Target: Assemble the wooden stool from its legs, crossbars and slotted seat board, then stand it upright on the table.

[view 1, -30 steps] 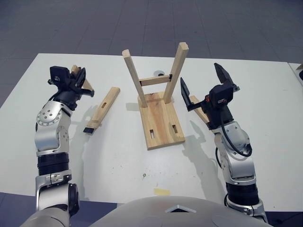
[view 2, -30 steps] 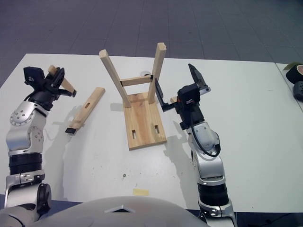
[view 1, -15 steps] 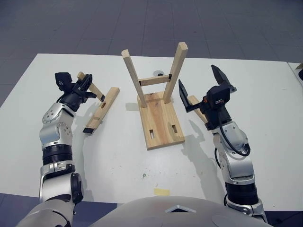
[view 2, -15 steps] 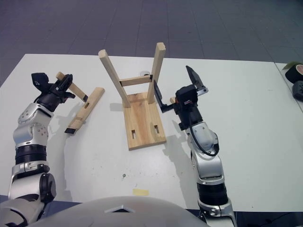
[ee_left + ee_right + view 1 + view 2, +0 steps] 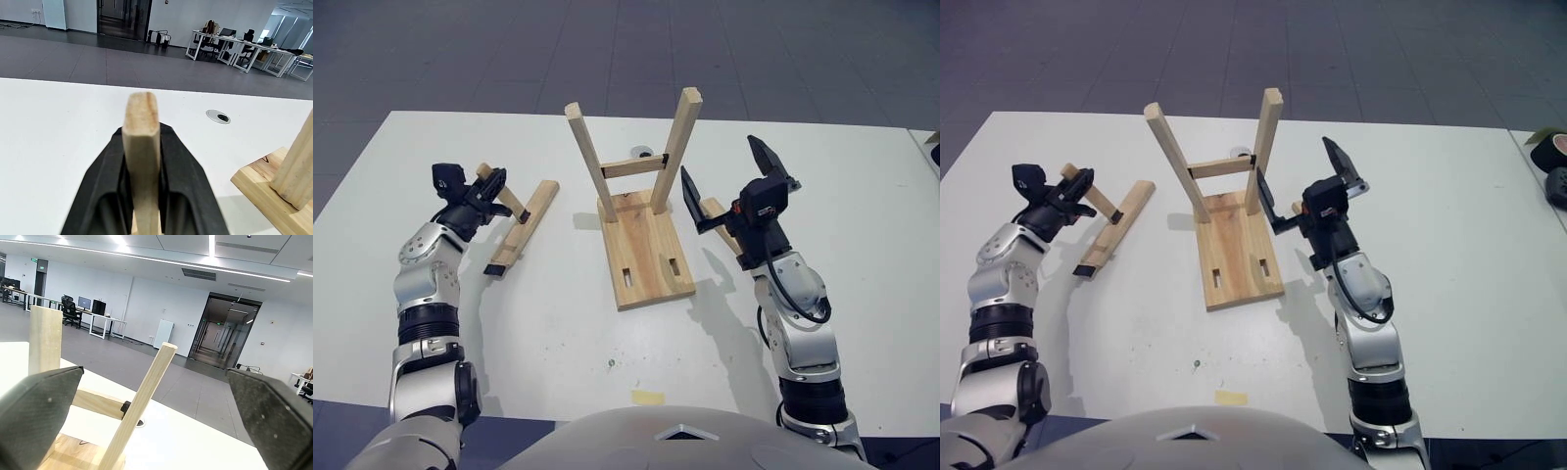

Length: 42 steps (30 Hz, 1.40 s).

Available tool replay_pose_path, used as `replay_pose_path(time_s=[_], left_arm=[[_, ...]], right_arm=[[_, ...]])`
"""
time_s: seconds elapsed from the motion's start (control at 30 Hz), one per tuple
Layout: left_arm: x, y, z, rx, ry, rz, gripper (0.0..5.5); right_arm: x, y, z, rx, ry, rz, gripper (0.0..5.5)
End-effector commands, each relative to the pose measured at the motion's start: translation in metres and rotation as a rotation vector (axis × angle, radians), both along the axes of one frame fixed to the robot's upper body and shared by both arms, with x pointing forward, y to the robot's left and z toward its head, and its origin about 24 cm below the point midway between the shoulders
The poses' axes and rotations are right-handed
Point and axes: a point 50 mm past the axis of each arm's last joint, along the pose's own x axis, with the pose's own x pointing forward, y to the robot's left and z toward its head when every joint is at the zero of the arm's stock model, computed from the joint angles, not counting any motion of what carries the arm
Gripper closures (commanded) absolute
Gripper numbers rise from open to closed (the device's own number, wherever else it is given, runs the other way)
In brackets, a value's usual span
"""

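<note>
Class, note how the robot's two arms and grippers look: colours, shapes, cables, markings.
The left arm and right arm are rounded silver-grey segments joined by black rings. The left gripper and right gripper are black; the right one's two fingers are broad, flat, tapering. A black cable loops along the right forearm; a small orange mark sits near its wrist.

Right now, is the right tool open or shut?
Open. The right tool has its fingers spread wide, gripping nothing, near the upright leg.
</note>
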Motion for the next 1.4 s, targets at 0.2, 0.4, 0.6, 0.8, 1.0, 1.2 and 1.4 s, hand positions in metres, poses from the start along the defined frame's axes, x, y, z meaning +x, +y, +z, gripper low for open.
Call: replay_pose_path(time_s=[0.2, 0.4, 0.6, 0.8, 1.0, 1.2, 1.4], left_arm=[[-0.013, -0.015, -0.040, 0.101, 0.124, -0.066, 5.07], [-0.036, -0.013, -0.075, 0.126, 0.230, -0.058, 5.07], [-0.042, -0.017, -0.084, 0.118, 0.245, -0.058, 5.07], [-0.025, -0.011, -0.056, 0.099, 0.148, -0.037, 5.07], [-0.006, -0.011, -0.009, 0.018, -0.012, -0.043, 4.08], [0.013, -0.014, 0.048, -0.032, -0.180, -0.049, 3.08], [0.026, -0.017, 0.128, -0.022, -0.423, -0.045, 2.00]], right_arm=[[0.003, 0.001, 0.003, 0.002, -0.006, 0.006, 0.10], [0.002, 0.001, 0.005, 0.003, -0.010, 0.003, 0.10], [0.004, 0.002, 0.010, 0.006, -0.029, 0.011, 0.10], [0.005, 0.002, 0.010, 0.000, -0.031, 0.013, 0.10], [0.005, 0.005, 0.007, -0.005, -0.025, 0.036, 0.10], [0.005, 0.008, 0.007, -0.010, -0.025, 0.051, 0.10], [0.005, 0.008, 0.006, -0.010, -0.024, 0.051, 0.10]])
